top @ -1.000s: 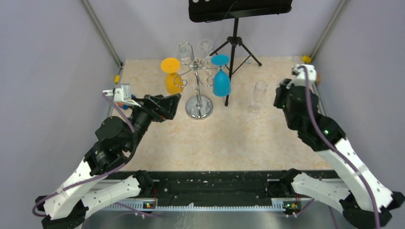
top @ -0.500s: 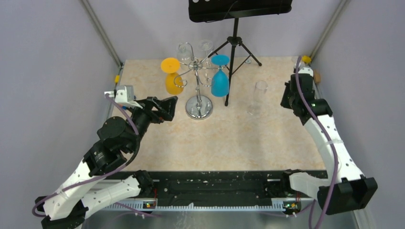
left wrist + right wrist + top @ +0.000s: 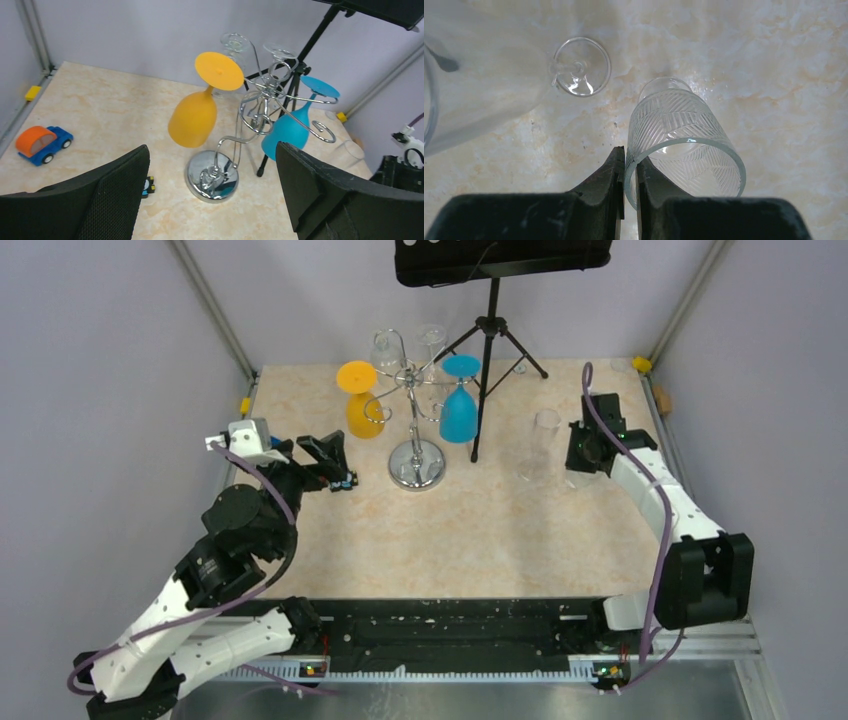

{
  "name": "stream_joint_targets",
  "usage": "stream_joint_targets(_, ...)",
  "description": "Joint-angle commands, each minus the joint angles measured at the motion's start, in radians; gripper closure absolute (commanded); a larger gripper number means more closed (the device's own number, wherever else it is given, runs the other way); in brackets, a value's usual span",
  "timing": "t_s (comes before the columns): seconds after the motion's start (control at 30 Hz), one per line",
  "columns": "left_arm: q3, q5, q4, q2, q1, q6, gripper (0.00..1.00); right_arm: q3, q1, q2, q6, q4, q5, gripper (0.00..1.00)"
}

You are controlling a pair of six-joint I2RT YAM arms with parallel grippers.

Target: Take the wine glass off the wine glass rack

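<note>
The chrome wine glass rack (image 3: 417, 464) stands at the back middle, also in the left wrist view (image 3: 212, 175). An orange wine glass (image 3: 362, 412) (image 3: 192, 117) and a blue wine glass (image 3: 463, 415) (image 3: 289, 135) hang upside down from its hooks, with clear glasses (image 3: 386, 343) on the far hooks. My left gripper (image 3: 337, 462) (image 3: 212, 200) is open and empty, left of the rack and facing it. My right gripper (image 3: 580, 455) (image 3: 630, 175) is shut on the rim of a clear patterned tumbler (image 3: 684, 145), one finger inside and one outside.
A clear flute (image 3: 540, 445) stands just left of the right gripper, its foot in the right wrist view (image 3: 580, 66). A black tripod (image 3: 490, 330) stands behind the rack. A toy car (image 3: 42, 144) and a small block (image 3: 146, 185) lie on the left.
My right arm has swung down from a raised pose to the table beside the flute. My left gripper has drawn back slightly left and its jaws have stayed open.
</note>
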Motion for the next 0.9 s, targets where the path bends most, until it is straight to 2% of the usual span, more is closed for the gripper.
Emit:
stream_joint_targets(0.0, 0.022, -0.097, 0.089, 0.019, 0.003, 0.090, 0.01, 0.012, -0.019, 0.036, -0.005, 0.124, 0.013, 1.00)
stream_joint_targets(0.33, 0.019, -0.102, 0.096, 0.038, 0.012, 0.107, 0.01, 0.072, -0.035, 0.163, -0.017, 0.130, -0.011, 1.00)
stream_joint_targets(0.67, 0.025, -0.105, 0.079, 0.057, 0.024, 0.090, 0.01, 0.110, -0.063, 0.204, -0.044, 0.125, -0.069, 1.00)
stream_joint_targets(0.87, 0.040, -0.090, 0.048, 0.067, 0.031, 0.058, 0.01, 0.157, -0.062, 0.216, -0.040, 0.105, -0.060, 0.84)
